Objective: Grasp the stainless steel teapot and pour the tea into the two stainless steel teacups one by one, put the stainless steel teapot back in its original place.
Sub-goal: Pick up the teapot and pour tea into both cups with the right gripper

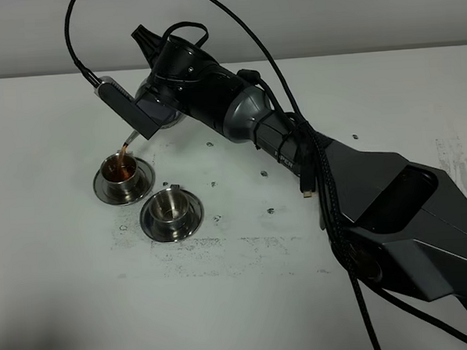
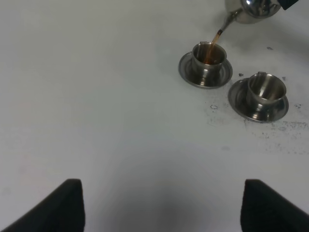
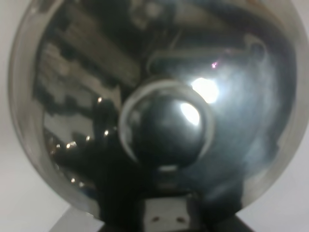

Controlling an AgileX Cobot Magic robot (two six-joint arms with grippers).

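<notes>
**Steel teapot tilted over one cup, tea stream visible**

- Stainless steel teapot (image 2: 256, 7): off the counter (image 1: 240, 300), tipped with the spout down toward the filled teacup. From the high view most of its body is hidden behind the right arm's end. In the right wrist view its lid and round knob fill the picture at close range.
- Right gripper (image 1: 169, 75): closed on the teapot and carrying it. The arm reaches from the right side across to the left part of the counter.
- Tea (image 2: 215, 38): a thin reddish-brown stream from the spout tip into the cup below, where more tea lies.
- Filled teacup (image 1: 121, 168): upright on its round saucer (image 1: 101, 186), directly under the spout and partly filled.
- Second teacup (image 1: 171, 206): upright on its own saucer (image 1: 151, 225), just beside the first and nearer the camera in the high view. No tea is visible inside.
- Left gripper (image 2: 161, 208): fingers (image 2: 63, 205) spread apart with nothing between them, above bare counter, well apart from both cups.
- Counter: white, with dark specks and scuffs around the saucers.
</notes>
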